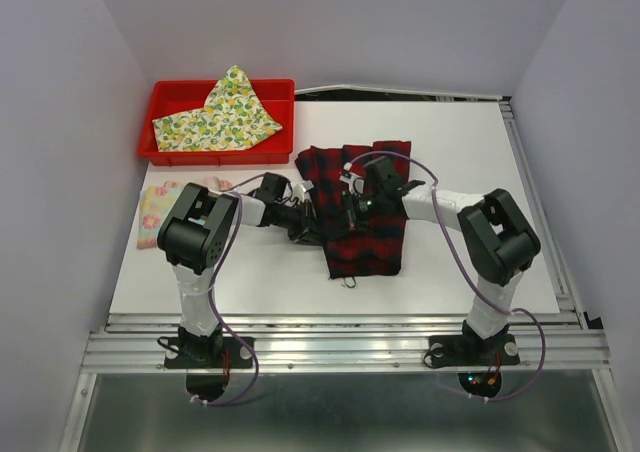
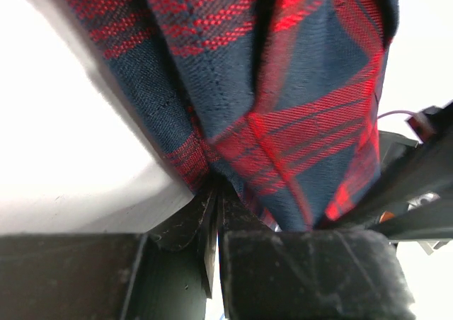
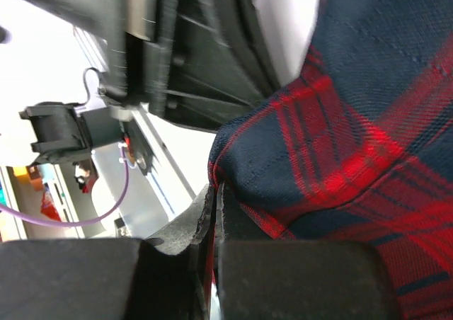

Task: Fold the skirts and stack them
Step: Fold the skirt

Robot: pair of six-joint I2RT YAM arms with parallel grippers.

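Top external: plaid skirt [image 1: 368, 240] held mid-fold.
Its edge was pinched tight by left hand [image 2: 214, 208] and right hand [image 3: 214, 201], probably so it could be folded evenly.

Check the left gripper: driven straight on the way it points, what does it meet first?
The plaid skirt the left gripper already pinches; right behind it, probably the right gripper, depth unclear.
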